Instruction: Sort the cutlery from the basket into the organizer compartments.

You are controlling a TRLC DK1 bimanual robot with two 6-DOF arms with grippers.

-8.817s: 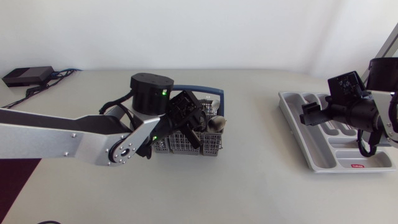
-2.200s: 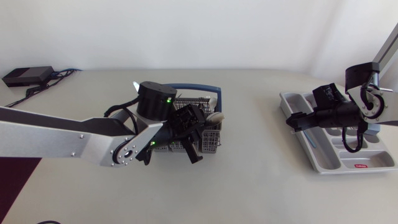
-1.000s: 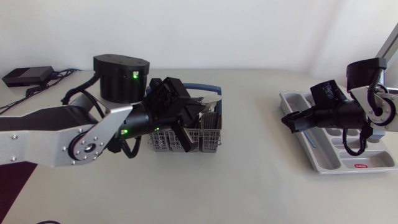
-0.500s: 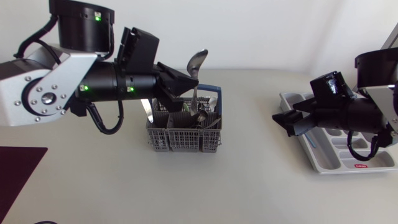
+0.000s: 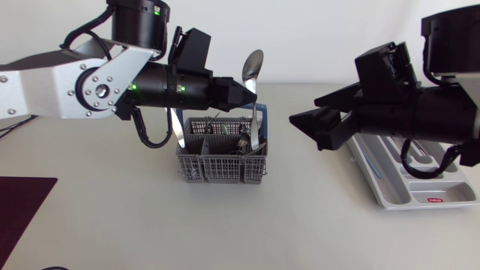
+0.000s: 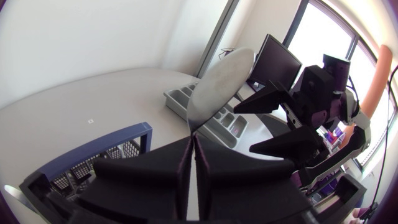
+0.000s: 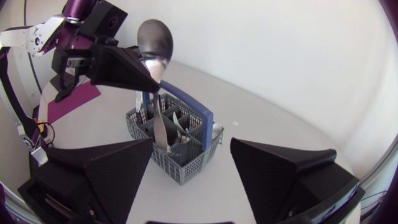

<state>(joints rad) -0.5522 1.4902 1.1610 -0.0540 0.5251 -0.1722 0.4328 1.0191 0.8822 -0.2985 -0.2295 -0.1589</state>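
Note:
My left gripper [image 5: 250, 91] is shut on a silver spoon [image 5: 253, 66] and holds it upright above the grey wire basket [image 5: 221, 159]. The spoon's bowl points up and its handle hangs down toward the basket. In the left wrist view the spoon bowl [image 6: 221, 87] rises from between the closed fingers [image 6: 180, 171]. My right gripper [image 5: 305, 111] hovers open to the right of the spoon, pointing at it. Seen from the right wrist, the spoon [image 7: 154, 40] and basket [image 7: 174, 140] lie ahead of the spread fingers [image 7: 118, 168]. The grey organizer [image 5: 379, 180] lies at the right, partly hidden by my right arm.
More cutlery stands in the basket's compartments [image 5: 240, 142]. The basket has a blue handle [image 7: 186, 102]. A dark red mat [image 5: 22, 195] lies at the table's left edge.
My left arm has lifted the spoon higher and a little to the right, nearly out of the basket. My right arm has risen and swung left from the organizer toward the spoon.

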